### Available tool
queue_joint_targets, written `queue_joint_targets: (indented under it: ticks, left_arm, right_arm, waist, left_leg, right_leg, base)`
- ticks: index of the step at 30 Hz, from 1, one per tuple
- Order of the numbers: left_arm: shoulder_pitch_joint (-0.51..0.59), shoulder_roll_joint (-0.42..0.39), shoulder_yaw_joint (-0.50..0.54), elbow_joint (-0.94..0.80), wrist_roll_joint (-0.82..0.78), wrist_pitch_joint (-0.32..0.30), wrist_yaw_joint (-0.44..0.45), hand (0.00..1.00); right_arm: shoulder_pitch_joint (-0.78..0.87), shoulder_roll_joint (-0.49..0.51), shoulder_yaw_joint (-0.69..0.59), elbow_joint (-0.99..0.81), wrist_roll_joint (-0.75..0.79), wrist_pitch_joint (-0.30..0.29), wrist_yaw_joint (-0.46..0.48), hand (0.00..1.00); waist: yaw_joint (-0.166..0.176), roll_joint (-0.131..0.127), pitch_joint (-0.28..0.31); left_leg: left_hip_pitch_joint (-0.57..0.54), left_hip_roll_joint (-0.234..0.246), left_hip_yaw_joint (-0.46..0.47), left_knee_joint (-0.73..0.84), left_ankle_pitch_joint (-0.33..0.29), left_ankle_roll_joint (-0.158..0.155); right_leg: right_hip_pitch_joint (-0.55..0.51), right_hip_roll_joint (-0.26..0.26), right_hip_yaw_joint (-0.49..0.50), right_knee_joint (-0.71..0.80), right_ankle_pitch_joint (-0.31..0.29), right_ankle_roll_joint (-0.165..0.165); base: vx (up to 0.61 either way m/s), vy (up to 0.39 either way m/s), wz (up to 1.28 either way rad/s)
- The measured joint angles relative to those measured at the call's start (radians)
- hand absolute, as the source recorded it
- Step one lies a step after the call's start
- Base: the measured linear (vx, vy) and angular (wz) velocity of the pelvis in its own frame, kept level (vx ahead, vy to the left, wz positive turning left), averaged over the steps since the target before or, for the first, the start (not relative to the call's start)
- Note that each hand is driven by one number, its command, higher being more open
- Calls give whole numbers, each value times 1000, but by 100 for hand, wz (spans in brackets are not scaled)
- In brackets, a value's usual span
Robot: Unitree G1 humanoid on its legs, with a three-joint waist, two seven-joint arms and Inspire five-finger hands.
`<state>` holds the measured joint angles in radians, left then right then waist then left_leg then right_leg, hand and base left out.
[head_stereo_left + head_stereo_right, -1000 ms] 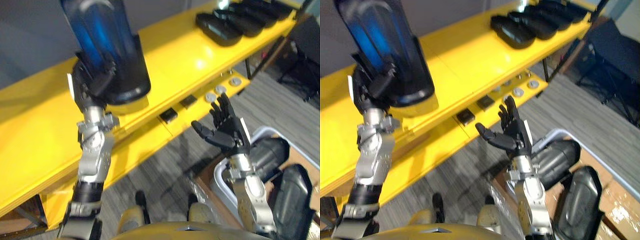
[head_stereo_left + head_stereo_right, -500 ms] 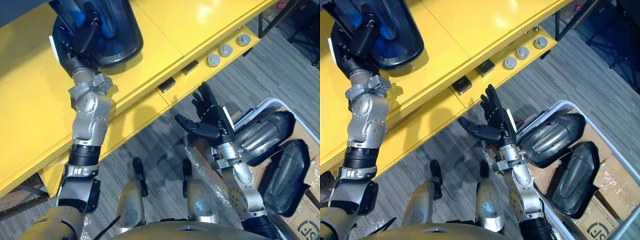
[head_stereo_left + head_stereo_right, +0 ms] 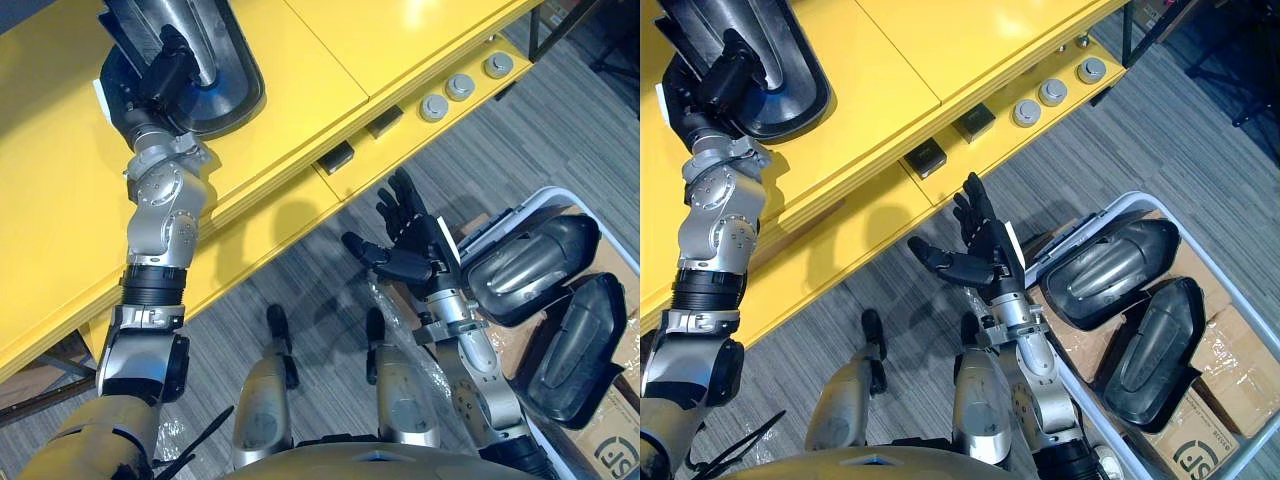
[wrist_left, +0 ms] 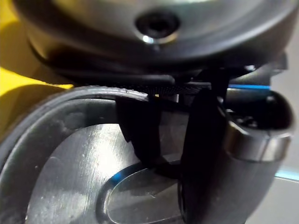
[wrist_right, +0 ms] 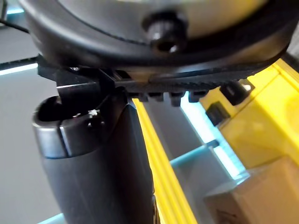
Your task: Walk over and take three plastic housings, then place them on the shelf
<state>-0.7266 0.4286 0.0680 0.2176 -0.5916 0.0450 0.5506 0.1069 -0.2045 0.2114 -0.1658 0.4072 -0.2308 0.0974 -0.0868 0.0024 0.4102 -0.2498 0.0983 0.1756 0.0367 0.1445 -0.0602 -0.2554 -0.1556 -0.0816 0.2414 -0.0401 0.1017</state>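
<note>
**Left hand grips housing at shelf, right hand free**

My left hand [image 3: 158,78] is up at the far left of the yellow shelf [image 3: 300,60]. Its fingers are curled over the rim of a dark housing [image 3: 228,85], clamping it. The housing is hollow side up over the shelf top; I can't tell if it rests on it.

My right hand [image 3: 412,258] hangs over the grey floor in front of the shelf. The palm faces left, the fingers are spread and straight, and it holds nothing.

Just right of it is a pale bin [image 3: 548,191]. A second housing [image 3: 525,270] and a third housing [image 3: 580,345] lie in it side by side. A cardboard box [image 3: 1200,440] sits by the bin's near end.

Round knobs [image 3: 460,87] line the shelf's lower ledge.
</note>
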Motion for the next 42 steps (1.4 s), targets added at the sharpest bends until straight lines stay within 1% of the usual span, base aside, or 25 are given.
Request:
queue_joint_targets:
  ticks: [4, 8, 15, 17, 19, 24, 27, 28, 29, 30, 31, 32, 35, 37, 38, 40, 42]
  left_arm:
    - [-14, 25, -3, 57, -21, 2, -43, 100]
    - [-17, 33, -16, 70, -37, -3, -64, 100]
    - [-25, 33, -21, 107, -36, -5, -62, 100]
    - [-27, 33, -21, 113, -34, -7, -54, 100]
    - [-36, 33, -22, 142, -34, -23, -48, 100]
    - [-55, 31, -22, 178, -24, -26, -22, 100]
    - [-52, 30, -22, 203, 15, -15, -5, 100]
    - [-48, 30, -21, 216, 61, 3, 16, 100]
    - [-45, 30, -20, 218, 73, 10, 20, 100]
    - [-40, 31, -19, 218, 92, 30, 16, 100]
    - [-35, 31, -19, 218, 93, 52, 5, 100]
    - [-28, 33, -19, 218, 93, 55, -2, 100]
    - [-10, 34, -20, 226, 105, 104, -59, 100]
    - [-8, 35, -22, 248, 136, 134, -88, 100]
    - [-3, 36, -23, 263, 136, 142, -107, 100]
    - [3, 40, -30, 266, 136, 151, -126, 100]
    - [23, 42, -48, 273, 145, 149, -142, 100]
  right_arm:
    - [-5, -5, 19, 5, 0, 0, -14, 100]
    - [-9, -38, 44, 10, 0, 0, -21, 100]
    - [-13, -38, 50, 38, 1, 0, -34, 100]
    - [-14, -38, 58, 38, 1, 0, -38, 100]
    - [-14, -38, 69, 38, 1, 0, -40, 100]
    - [-12, -38, 75, 38, 0, 0, -40, 100]
    - [-5, -38, 75, 38, 0, -2, -40, 100]
    - [-5, -38, 75, 38, 0, -3, -40, 100]
    - [-6, -39, 74, 38, 0, -3, -40, 100]
    - [-6, -44, 74, 38, 0, -3, -40, 100]
    - [-10, -50, 75, 38, -1, -3, -39, 100]
    - [-12, -53, 76, 38, -1, -3, -38, 100]
    - [-24, -68, 72, 37, -2, -4, -37, 100]
    - [-44, -72, 73, 37, -2, -3, -32, 100]
    - [-62, -72, 72, 37, -2, -3, -25, 100]
    - [-100, -76, 72, 35, -2, -3, -18, 100]
    - [-128, -77, 72, 35, -3, -4, -17, 100]
  waist:
    - [1, 2, 1]
    - [4, 2, 1]
    - [2, 4, 0]
    - [2, 6, -1]
    - [0, 7, -1]
    - [-2, 10, -3]
    - [-3, 13, -5]
    - [-1, 18, -7]
    - [-1, 21, -9]
    - [0, 27, -13]
    - [2, 30, -15]
    - [2, 31, -16]
    - [0, 41, -46]
    - [2, 43, -64]
    - [1, 42, -79]
    - [1, 43, -82]
    - [2, 45, -106]
  left_leg:
    - [23, -6, -16, -53, 29, -3]
    - [39, -13, -22, -85, 44, -10]
    - [51, -17, -22, -101, 51, -11]
    - [60, -17, -22, -113, 58, -11]
    - [66, -17, -21, -119, 61, -12]
    - [74, -16, -19, -120, 62, -12]
    - [94, -16, -19, -120, 59, -15]
    - [101, -15, -19, -121, 58, -15]
    - [103, -15, -20, -121, 58, -15]
    - [107, -15, -22, -121, 57, -15]
    - [115, -14, -24, -121, 55, -17]
    - [120, -14, -23, -121, 53, -17]
    - [130, -16, -35, -121, 50, -16]
    - [138, -16, -40, -121, 53, -11]
    - [141, -16, -44, -121, 54, -10]
    - [159, -16, -49, -120, 51, -12]
    - [160, -16, -56, -120, 49, -13]
  right_leg:
    - [-2, -5, -18, 25, -15, 1]
    - [-5, -16, -23, 41, -23, 2]
    - [-5, -21, -21, 52, -25, 6]
    - [-4, -21, -20, 53, -25, 6]
    - [-1, -21, -19, 53, -26, 6]
    - [6, -21, -19, 52, -25, 7]
    - [33, -21, -22, 41, -24, 7]
    - [43, -21, -24, 34, -24, 8]
    - [47, -21, -25, 32, -24, 8]
    - [54, -21, -27, 27, -23, 9]
    - [69, -21, -30, 19, -22, 11]
    - [75, -21, -33, 16, -21, 11]
    - [103, -21, -48, -5, -19, 15]
    - [120, -20, -55, -15, -19, 15]
    - [129, -20, -61, -20, -19, 15]
    - [155, -19, -68, -34, -18, 16]
    - [165, -18, -76, -42, -18, 16]
  base:
    - [-16, 3, 12]
    - [-10, 6, 6]
    - [0, 0, 0]
    - [11, -9, -2]
    - [0, 0, 0]
    - [0, 0, 0]
    - [0, 0, 0]
    - [0, 0, 0]
    - [25, -10, 5]
    - [33, -17, 7]
    - [29, -14, 4]
    - [40, -22, 4]
    - [44, -18, 10]
    - [61, -19, 10]
    - [60, -22, 9]
    - [39, -17, 8]
    - [36, -11, 11]
